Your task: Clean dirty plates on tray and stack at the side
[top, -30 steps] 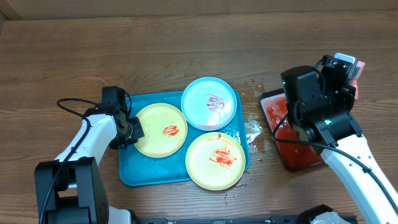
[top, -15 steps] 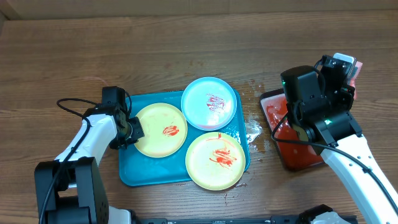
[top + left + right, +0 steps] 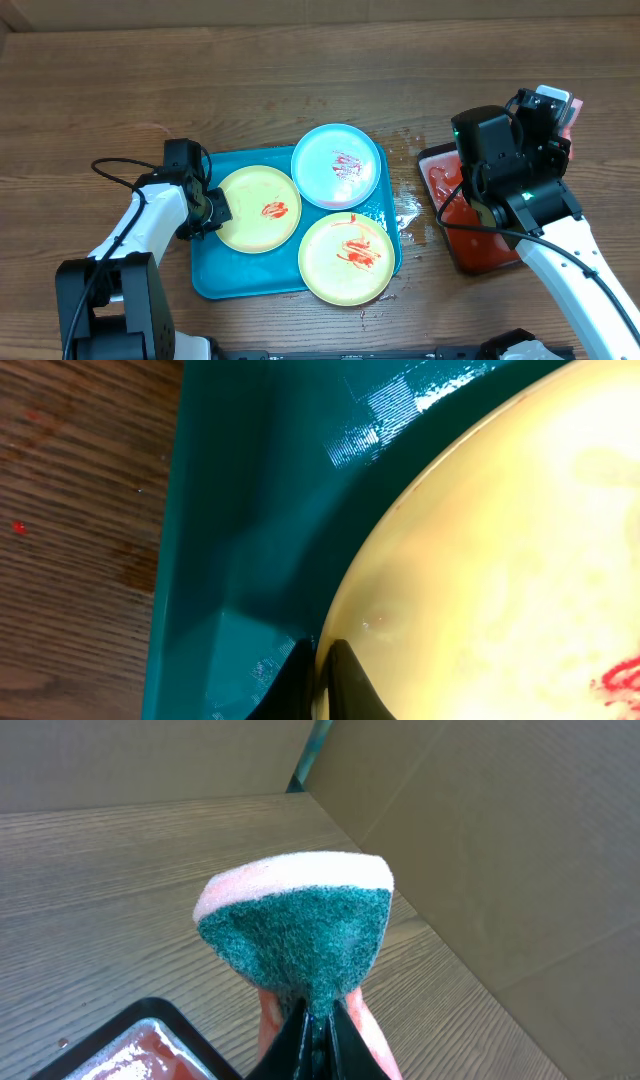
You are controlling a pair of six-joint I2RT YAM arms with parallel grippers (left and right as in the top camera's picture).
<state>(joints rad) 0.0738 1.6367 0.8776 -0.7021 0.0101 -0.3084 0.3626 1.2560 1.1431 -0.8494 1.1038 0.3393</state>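
Plates, three in all, lay on the turquoise tray at mid-desk. The left yellow plate sat at the tray's left. The blue plate was at the far right corner and the front yellow plate at the near right, overhanging the rim. Each carried red smears at its centre. All three sat close together, rims touching or nearly so.

Left gripper was low at the left yellow plate's outer edge, jaws pinched together on its rim, one finger on the tray side and one on the plate.

Right gripper was raised at the far right of the desk, jaws closed tight on a sponge, green scouring face toward the wrist camera, pink layer behind.

A black tray of red liquid sat right of the turquoise tray, under the right arm. A wet patch lay on the desk between the two trays.
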